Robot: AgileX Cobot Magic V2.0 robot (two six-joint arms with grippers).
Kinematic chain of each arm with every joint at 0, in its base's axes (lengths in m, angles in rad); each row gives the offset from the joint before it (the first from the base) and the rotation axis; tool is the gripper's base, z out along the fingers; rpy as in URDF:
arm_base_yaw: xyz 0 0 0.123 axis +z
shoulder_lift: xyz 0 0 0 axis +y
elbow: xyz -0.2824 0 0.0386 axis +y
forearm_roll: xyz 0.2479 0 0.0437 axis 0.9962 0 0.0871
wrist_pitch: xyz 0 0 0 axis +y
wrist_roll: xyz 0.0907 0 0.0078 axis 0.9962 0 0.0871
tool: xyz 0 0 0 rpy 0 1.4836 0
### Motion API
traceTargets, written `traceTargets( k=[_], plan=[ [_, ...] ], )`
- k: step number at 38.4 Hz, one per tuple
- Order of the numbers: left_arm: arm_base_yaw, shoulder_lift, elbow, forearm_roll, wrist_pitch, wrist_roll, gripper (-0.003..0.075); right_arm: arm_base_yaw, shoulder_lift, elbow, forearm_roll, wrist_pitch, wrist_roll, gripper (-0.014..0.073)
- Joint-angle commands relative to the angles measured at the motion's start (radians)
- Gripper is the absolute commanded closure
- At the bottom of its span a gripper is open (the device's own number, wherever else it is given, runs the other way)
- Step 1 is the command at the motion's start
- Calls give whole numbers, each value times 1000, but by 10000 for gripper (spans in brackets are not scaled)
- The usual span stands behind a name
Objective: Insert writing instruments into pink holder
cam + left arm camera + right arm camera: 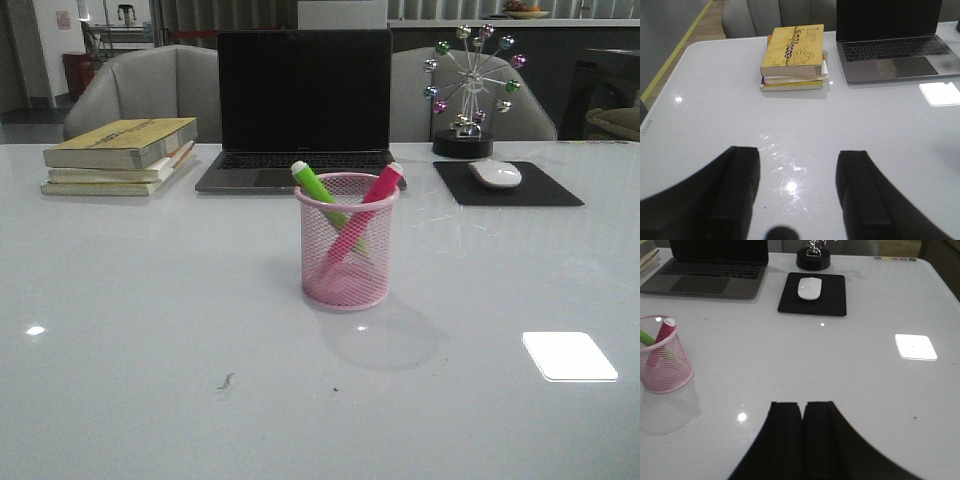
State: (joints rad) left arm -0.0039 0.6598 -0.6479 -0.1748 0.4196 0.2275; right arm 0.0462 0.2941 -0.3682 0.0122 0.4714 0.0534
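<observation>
Above the bare white surface [705, 120], the left fingers [735, 192] were spread wide with nothing between them, the left gripper [797, 195] hanging over a patch of glare. The right fingers [786, 432] were pressed together, only a thin seam showing between them, and the right gripper [803, 432] held nothing.

From the right wrist view, the holder [662, 367] stood well away from the shut fingers, off to one side, with a dark laptop [705, 277] beyond it and a white mouse [809, 288] on a black mat [832, 300]. From the left wrist view, a stack of books [792, 60] with a yellow cover on top lay beyond the open fingers, beside the laptop.

In the front view, neither arm showed. The holder stood upright near the middle of the surface, just in front of the laptop. Both markers were inside it and crossed each other: the green marker [318, 187] leaned left with its whitish cap above the rim, the pink marker [370, 200] leaned right with its cap above the rim too. Behind the mat stood a small wheel ornament [470, 85] with coloured balls.
</observation>
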Motion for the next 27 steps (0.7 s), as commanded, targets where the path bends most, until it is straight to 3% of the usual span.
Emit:
traceTargets(
  k=[1,12,27],
  plan=[
    [2,-3,-29,-14,-85,0,306,24,-70,52,-12,-149,32,564],
    [2,-3,-29,-14,-85,0,306,29,-223,261,-12,-302,33,564],
    [2,-3,-29,-14,-87,0,306,28,-323,379,-12,-307,33,564]
  ],
)
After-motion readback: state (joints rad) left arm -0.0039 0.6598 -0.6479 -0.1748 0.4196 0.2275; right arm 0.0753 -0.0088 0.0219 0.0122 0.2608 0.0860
